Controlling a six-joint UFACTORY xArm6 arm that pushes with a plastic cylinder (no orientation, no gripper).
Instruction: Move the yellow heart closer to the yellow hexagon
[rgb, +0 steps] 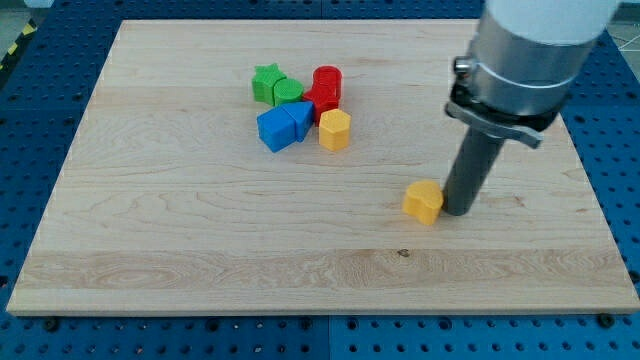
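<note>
The yellow heart lies on the wooden board, right of centre and toward the view's bottom. My tip stands right beside it on its right side, touching or nearly touching it. The yellow hexagon sits up and to the left, at the right edge of a cluster of blocks. A clear stretch of board separates the heart from the hexagon.
The cluster holds a green star, a second green block, a red cylinder, a red block below it and two blue blocks. The wooden board rests on a blue perforated table.
</note>
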